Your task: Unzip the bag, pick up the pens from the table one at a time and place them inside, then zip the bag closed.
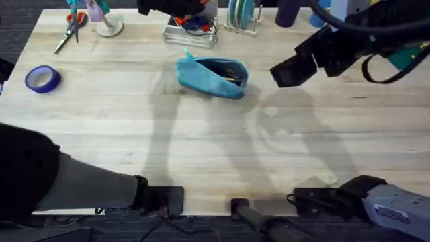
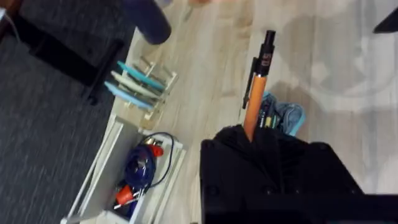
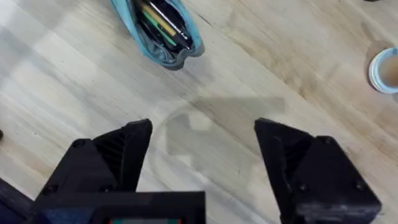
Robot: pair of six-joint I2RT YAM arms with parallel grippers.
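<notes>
At the far left of the bench [image 1: 134, 128] a blue tape roll [image 1: 42, 78] lies flat, and beyond it, near the far edge, orange-handled scissors [image 1: 70, 30] rest beside a small round white base [image 1: 109, 27]. No brand, label or writing can be read on any of these things.

Toward the middle, a white wire tray [image 1: 191, 32] holding blue and red oddments stands at the far edge, with a rack of pale blue discs [image 1: 242, 15] just to its right. The left hand [image 2: 252, 134] hangs above this stretch, clenched on an orange pen [image 2: 257, 87] whose dark clip end sticks out past the fingers.

Just in front of the tray, the bag [image 1: 211, 75] lies on its side, well away from the near edge. Its zipper is open, and in the right wrist view dark and yellow-green pens [image 3: 163, 23] lie inside its mouth.

Farther right, the right hand [image 3: 202, 146] hovers over bare wood near the bag, released, its two black fingers set wide apart with nothing between them.
</notes>
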